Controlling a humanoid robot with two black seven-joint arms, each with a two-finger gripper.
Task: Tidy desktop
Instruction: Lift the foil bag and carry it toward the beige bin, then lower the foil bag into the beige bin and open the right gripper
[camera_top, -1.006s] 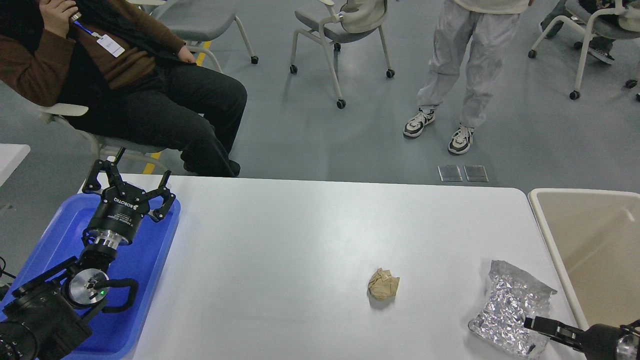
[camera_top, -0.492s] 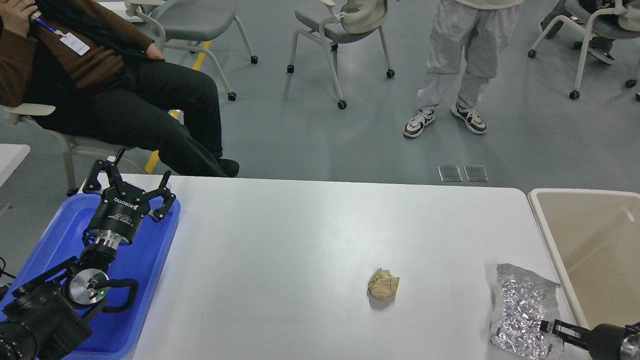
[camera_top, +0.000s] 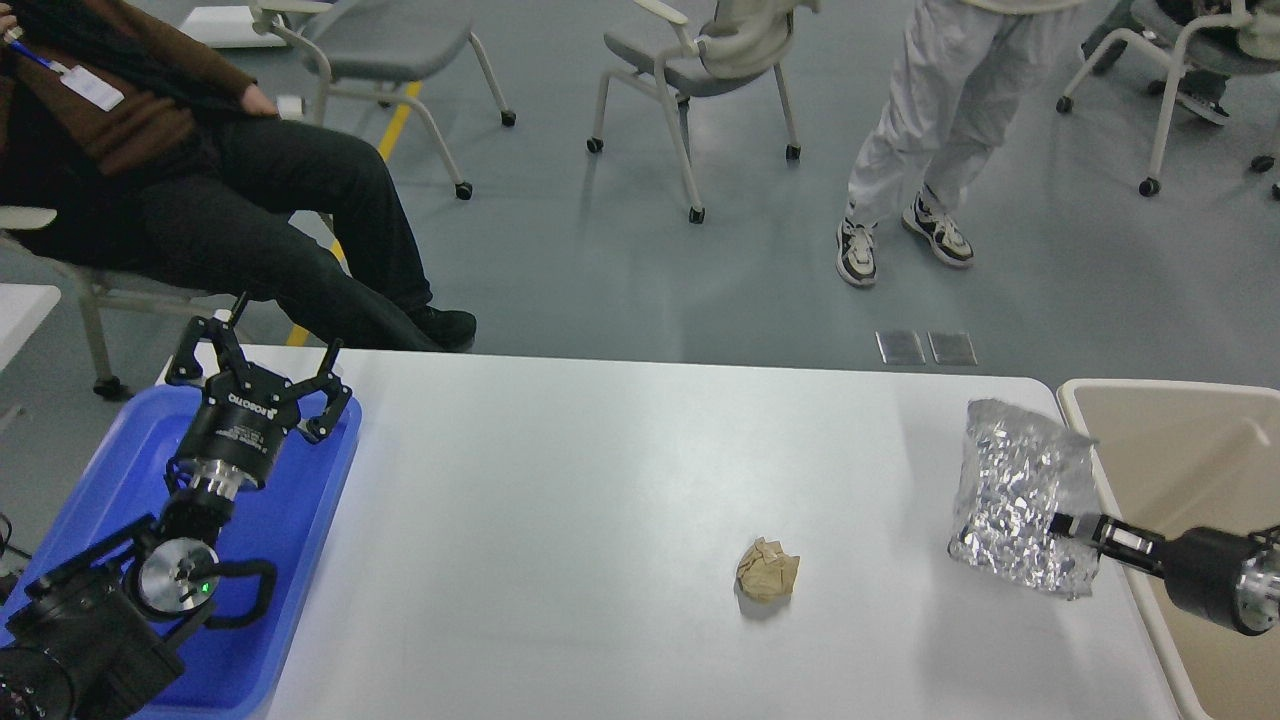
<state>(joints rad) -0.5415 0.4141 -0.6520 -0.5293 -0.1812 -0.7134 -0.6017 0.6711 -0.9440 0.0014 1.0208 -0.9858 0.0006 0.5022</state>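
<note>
Left claw (camera_top: 258, 368) spread open, empty, above blue tray (camera_top: 290, 520) at worktop's (camera_top: 560, 500) 9 o'clock. Crumpled brown paper ball (camera_top: 767, 577) at about 5 o'clock of centre. Right claw (camera_top: 1062, 524) clamped on foil bag (camera_top: 1015, 500), lifted off worktop at 3 o'clock, beside beige bin (camera_top: 1180, 470).

A smooth grey-blue floor (camera_top: 620, 270) fills the room beyond the bench, softly reflecting overhead light. Several grey office chairs (camera_top: 700, 60) on castors stand about. A seated person (camera_top: 200, 170) in dark trousers is at far left; another person (camera_top: 930, 120) in pale trousers and trainers stands nearby. Two small metal floor plates (camera_top: 926, 347) sit side by side.
</note>
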